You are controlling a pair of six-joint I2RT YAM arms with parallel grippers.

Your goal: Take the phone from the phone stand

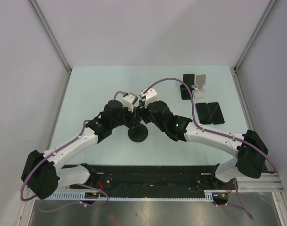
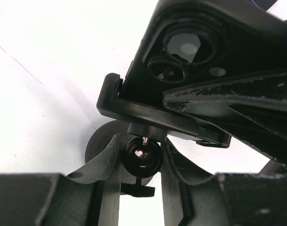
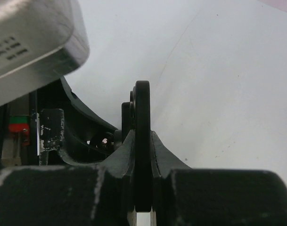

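Note:
A black phone stand with a round base stands mid-table. Its clamp holds a black phone, camera lenses facing the left wrist view. My left gripper is shut on the stand's ball joint just under the clamp; it also shows from above. My right gripper is shut on the phone, seen edge-on between its fingers. From above, the right gripper meets the left one over the stand, and the phone is hidden beneath them.
At the back right lie a black folding stand and a silver one, with two dark phones side by side nearer. The left wrist's camera housing is close to my right gripper.

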